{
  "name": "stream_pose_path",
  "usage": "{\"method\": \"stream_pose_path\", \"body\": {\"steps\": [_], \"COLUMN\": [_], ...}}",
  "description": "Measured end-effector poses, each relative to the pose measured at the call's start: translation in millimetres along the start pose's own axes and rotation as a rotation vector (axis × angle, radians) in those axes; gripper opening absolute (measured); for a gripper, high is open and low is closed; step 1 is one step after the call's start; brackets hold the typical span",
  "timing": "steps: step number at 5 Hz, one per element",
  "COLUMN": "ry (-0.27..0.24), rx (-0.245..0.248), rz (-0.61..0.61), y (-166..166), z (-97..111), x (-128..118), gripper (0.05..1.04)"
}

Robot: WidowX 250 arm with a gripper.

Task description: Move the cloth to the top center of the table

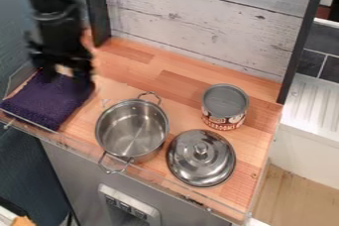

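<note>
One black two-finger claw (65, 75), mine, hangs at the far edge of a folded, deep-purple textured cloth (49, 98), fingers spread and pinching nothing that shows. Whether they touch the fabric, I cannot tell. The placing suits a grasp on that edge, with the rest of the cloth trailing toward the front; closing on it appears to be the step in hand, the carry not yet begun.

The cloth lies at the left end of the light wooden surface (175, 79), reaching the low transparent guard (73, 143) along the front. A lift before any sideways travel would spare a snag there. Soft and slack, it will probably droop from my grip.

Just to its right sits an open, silver steel pot (132, 128), its rear loop handle pointing into my likely route. The better lane runs behind it, along the whitewashed plank backboard (198, 27), where bare wood leads to the top center. The black upright post (98, 12) at the board's left end narrows the entry for my arm.

Farther out, an upright metal can with a red-and-white label (225, 108) bounds the lane's right side; a domed steel lid (200, 158), knob up, lies nearer the front, outside my path.
</note>
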State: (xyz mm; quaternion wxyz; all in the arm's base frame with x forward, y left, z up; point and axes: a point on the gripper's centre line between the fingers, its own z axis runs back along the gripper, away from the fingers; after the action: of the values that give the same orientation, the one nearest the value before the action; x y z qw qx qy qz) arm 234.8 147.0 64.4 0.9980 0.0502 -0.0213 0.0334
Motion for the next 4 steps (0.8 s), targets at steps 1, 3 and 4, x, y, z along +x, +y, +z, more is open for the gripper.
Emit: {"method": "stream_pose_path", "body": {"steps": [1, 3, 4], "ry": [-0.017, 0.037, 0.054], "rx": [0.002, 0.04, 0.045], "rz": [0.045, 0.044, 0.019], "y": [20.4, 36.2, 40.1], "z": [-24.6, -60.0, -66.4], "x": [9.8, 24.7, 32.1], "gripper": [1.001, 1.001, 1.001]}}
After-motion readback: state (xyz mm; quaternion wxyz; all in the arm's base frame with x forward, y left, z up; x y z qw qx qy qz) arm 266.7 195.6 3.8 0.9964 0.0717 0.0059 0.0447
